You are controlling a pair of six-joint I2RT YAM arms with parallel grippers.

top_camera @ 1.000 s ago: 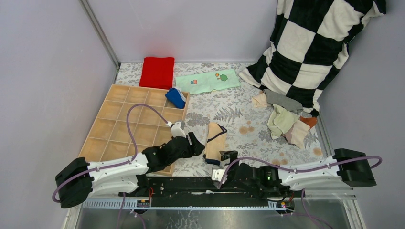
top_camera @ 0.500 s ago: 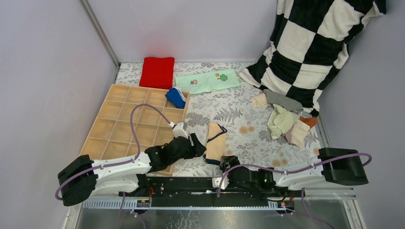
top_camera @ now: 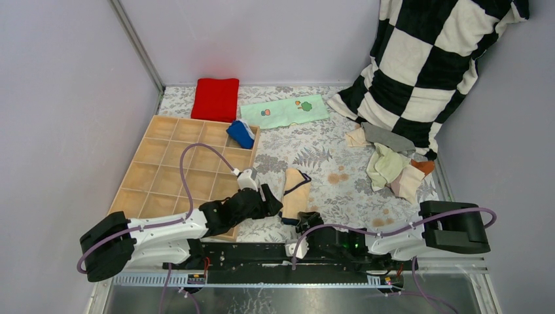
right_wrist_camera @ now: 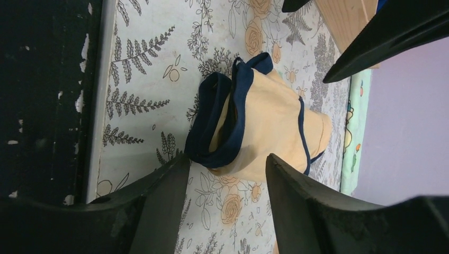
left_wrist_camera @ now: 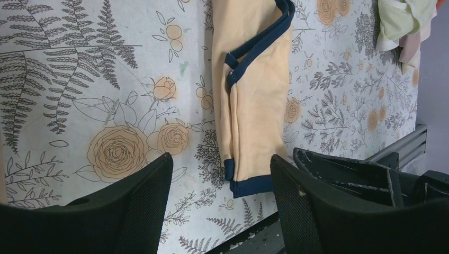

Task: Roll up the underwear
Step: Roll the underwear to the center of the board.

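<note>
A tan underwear [top_camera: 296,188] with dark trim lies folded into a long strip near the table's front edge. In the left wrist view the tan underwear [left_wrist_camera: 255,95] has its near end just beyond my open left gripper [left_wrist_camera: 221,160], which hovers over it. My left gripper [top_camera: 269,199] is at its left side. My right gripper [top_camera: 306,220] sits at the strip's near end. In the right wrist view the right gripper [right_wrist_camera: 227,160] is open, its tips at the curled dark waistband [right_wrist_camera: 219,132]; nothing is clamped. A blue striped underwear [top_camera: 241,134] rests in the wooden tray [top_camera: 163,176]. More underwear [top_camera: 393,168] is piled at the right.
A red folded cloth [top_camera: 215,98] and a mint printed cloth [top_camera: 285,110] lie at the back. A black-and-white checked blanket hangs in the back right corner. The black rail [right_wrist_camera: 42,100] of the arm bases runs along the front edge.
My right gripper has lowered at the near end of the tan underwear and its jaws have narrowed. The left gripper has barely shifted.
</note>
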